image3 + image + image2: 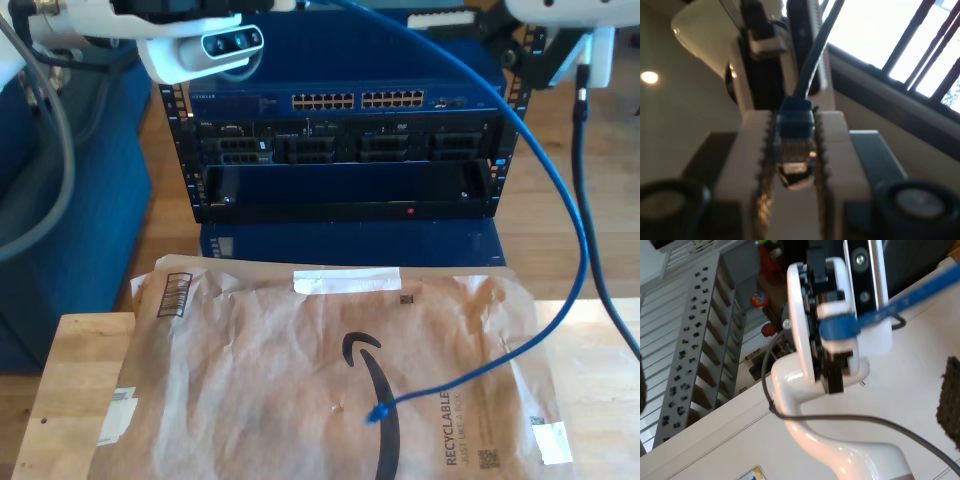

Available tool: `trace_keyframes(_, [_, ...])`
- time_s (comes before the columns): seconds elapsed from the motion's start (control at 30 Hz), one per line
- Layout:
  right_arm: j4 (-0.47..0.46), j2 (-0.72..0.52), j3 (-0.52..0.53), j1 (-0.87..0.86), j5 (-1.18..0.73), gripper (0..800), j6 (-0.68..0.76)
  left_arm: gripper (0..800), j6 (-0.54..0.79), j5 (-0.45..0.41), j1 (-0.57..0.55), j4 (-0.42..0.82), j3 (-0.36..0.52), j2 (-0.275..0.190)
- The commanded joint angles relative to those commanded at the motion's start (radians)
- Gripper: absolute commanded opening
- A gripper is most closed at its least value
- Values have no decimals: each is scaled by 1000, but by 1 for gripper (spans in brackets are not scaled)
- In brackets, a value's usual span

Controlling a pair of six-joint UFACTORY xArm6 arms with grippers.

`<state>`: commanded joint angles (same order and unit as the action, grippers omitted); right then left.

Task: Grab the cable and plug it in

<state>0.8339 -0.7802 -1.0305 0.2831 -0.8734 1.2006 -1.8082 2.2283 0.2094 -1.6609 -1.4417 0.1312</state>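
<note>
Exterior view: envelope (pixel 300 390) reads "RECYCLABLE"; my first gripper's (pixel 792 150) jaws clench cable (pixel 795 135); second's open.

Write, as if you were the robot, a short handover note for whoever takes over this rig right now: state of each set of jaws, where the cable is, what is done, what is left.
My first gripper: jaws shut on one plug of the blue cable, held up in the air.
My second gripper: its wrist view looks across at the other arm; its jaws are open and empty.
The cable hangs down the exterior view's right; its free plug lies on the brown paper mailer on the table.
Done: the grab.
Left: pass the held plug to my second gripper, then plug the cable in.
</note>
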Motion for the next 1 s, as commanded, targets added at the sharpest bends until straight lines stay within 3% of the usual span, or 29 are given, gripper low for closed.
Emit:
trace_keyframes(0.4, [5,-28,23,21,28,796,-41,2,-71,21,21,-61,44,5])
trace_keyframes(0.73, [2,71,23,143,140,790,-43,8,-74,21,23,-60,49,-2])
trace_keyframes(1.0, [2,107,20,161,161,716,-43,8,-94,23,25,-61,74,-6])
